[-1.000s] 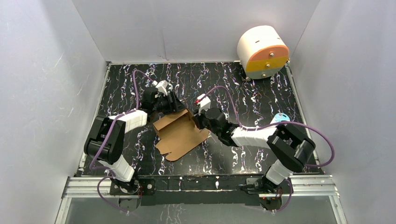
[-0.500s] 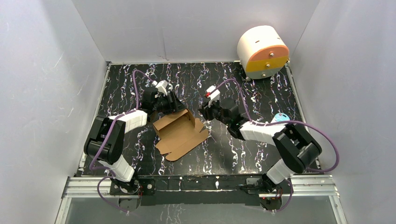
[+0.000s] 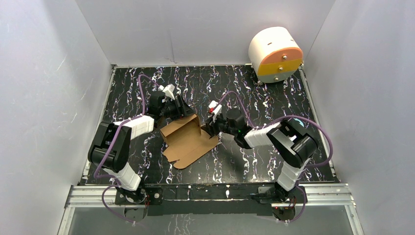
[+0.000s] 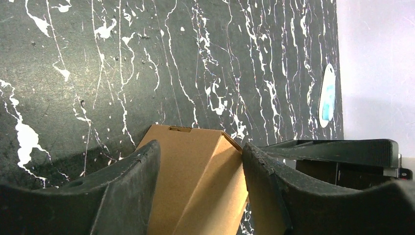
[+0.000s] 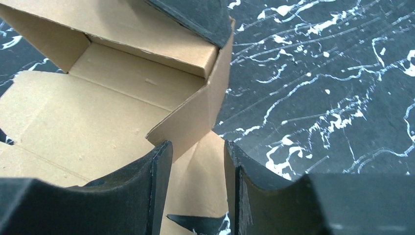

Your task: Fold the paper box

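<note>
Box: brown cardboard, partly folded, on the table a little left of centre, turned at an angle to the table edges.
- Far edge: the back panel is raised.
- Right edge: the side flap is also standing and meets the back panel at a corner.
- Near part: lies flat, with rounded tabs pointing toward the arm bases.

Left gripper: at the box's far corner. The jaws are about half spread and closed across the raised back panel. In the left wrist view, cardboard fills the gap from finger to finger.

Right gripper: low at the box's right edge, jaws partly apart. They straddle the foot of the standing flap. The flap's lower corner is close to one finger, a clear gap remains on the other side, and flat cardboard shows between the fingers. Nothing is pinched.

Room for moving:
- Bare table runs beyond the box to the back wall, and there is a wide stretch of it to the right.
- The cylinder sits in the far right corner, well apart from the box.
- A blue tag lies flat near the right wall.
- The left arm fills the space between the box and the left wall.
- The right forearm crosses the table just right of the box.
</note>
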Motion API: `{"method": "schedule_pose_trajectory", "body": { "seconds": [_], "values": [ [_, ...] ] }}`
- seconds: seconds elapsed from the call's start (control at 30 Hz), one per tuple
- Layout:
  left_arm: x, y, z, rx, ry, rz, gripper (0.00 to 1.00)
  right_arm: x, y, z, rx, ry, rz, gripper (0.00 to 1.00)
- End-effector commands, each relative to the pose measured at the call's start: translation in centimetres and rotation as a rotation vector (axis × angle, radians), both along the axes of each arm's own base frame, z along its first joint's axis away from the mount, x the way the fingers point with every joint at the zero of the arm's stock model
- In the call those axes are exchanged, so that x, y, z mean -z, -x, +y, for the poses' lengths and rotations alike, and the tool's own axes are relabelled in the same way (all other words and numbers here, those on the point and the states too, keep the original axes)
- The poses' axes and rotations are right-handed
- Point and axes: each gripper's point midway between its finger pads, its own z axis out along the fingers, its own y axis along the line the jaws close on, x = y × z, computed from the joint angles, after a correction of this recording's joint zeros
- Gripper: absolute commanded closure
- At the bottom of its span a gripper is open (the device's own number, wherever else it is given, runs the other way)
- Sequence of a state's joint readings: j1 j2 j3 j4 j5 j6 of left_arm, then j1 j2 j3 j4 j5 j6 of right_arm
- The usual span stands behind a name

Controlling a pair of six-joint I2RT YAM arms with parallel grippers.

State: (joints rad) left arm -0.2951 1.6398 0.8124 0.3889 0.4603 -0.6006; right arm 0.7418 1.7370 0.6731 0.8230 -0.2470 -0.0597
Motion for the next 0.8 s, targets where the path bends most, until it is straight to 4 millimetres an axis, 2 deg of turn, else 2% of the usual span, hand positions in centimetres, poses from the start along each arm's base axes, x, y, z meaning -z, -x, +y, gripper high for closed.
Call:
{"method": "schedule_pose_trajectory", "body": {
  "seconds": [0.0,0.27,0.47,0.77],
  "values": [
    [-1.5,0.4,-0.6,0.023,0.044,-0.021,0.41,-3.4,0.1,2.2,-0.093,-0.122,-0.095,0.47],
    [-1.8,0.8,-0.9,0.035,0.07,-0.015,0.42,-3.3,-1.0,2.9,-0.079,-0.147,-0.114,0.45],
    [-1.8,1.1,-1.1,0.049,0.081,-0.004,0.44,-3.2,-1.9,3.5,-0.078,-0.152,-0.152,0.49],
    [-1.9,1.5,-1.6,0.081,0.105,0.007,0.51,-3.4,-2.6,4.3,-0.097,-0.153,-0.208,0.5]
  ]
}}
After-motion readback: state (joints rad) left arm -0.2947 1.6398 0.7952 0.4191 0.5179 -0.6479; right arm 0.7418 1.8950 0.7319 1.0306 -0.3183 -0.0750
